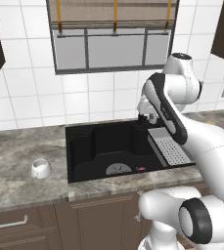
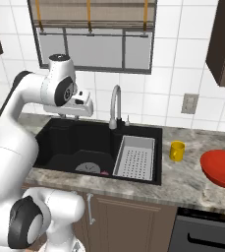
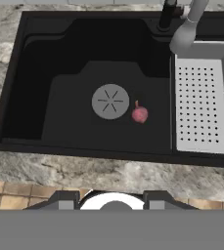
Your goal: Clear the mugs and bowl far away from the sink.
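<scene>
1. The sink [image 1: 91, 146] is a black basin sunk into a grey marbled counter [image 1: 15, 161], under a window [image 1: 111, 46] with a half-lowered blind
2. A round grey drain [image 3: 110, 101] sits in the basin floor; just right of it in the hand view lies a small pink, radish-like thing [image 3: 140, 114], near the drain but apart from it
3. A grey perforated tray [image 2: 135, 156] fills the right end of the sink; the curved chrome tap [image 2: 115, 106] rises from the rim behind it
4. The white bowl [image 1: 40, 168] stands on the counter left of the sink, apart from the rim. Any mark on its side is too small to read
5. The yellow mug [image 2: 177, 150] stands upright on the counter right of the sink, near the tray end
6. The red bowl [image 2: 221, 168] rests on the counter further right, apart from the yellow mug and well clear of the sink
7. The arm [image 2: 20, 128] reaches over the sink, and the gripper [image 3: 111, 195] hangs above the basin's near rim, looking down into it. Its fingers [image 3: 67, 198] stand partly apart with a white rounded thing showing between them; whether that is held I cannot tell
8. No brand, label or writing can be read anywhere; the wall sockets [image 2: 188, 103] on the white tiles are blank
</scene>
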### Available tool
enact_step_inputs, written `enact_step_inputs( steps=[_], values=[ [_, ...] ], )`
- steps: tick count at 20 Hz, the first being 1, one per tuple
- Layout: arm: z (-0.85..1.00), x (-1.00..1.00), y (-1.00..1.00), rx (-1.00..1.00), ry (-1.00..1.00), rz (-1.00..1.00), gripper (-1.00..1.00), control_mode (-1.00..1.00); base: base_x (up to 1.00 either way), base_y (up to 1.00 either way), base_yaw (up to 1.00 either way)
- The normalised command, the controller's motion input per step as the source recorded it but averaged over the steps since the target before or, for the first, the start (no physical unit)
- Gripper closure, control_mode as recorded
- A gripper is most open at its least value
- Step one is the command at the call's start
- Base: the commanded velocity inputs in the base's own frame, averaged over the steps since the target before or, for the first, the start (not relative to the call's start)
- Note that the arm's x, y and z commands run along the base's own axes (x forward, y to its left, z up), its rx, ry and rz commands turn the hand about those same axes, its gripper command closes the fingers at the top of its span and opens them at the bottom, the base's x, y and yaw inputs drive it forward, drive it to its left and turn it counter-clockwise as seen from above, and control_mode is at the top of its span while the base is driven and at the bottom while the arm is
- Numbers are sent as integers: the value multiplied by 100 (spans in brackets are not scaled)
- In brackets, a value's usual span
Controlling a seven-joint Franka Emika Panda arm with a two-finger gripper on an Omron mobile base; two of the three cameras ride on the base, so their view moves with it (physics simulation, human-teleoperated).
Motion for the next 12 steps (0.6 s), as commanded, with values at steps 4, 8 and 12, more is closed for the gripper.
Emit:
enact_step_inputs(
  steps=[4,8,12],
  values=[
    [0,-14,0,0,0,0,-100,-100,0,0,0],
    [0,-46,4,-2,-2,0,-100,-100,0,0,0],
    [19,-63,6,-8,-2,-5,-100,-100,0,0,0]
  ],
)
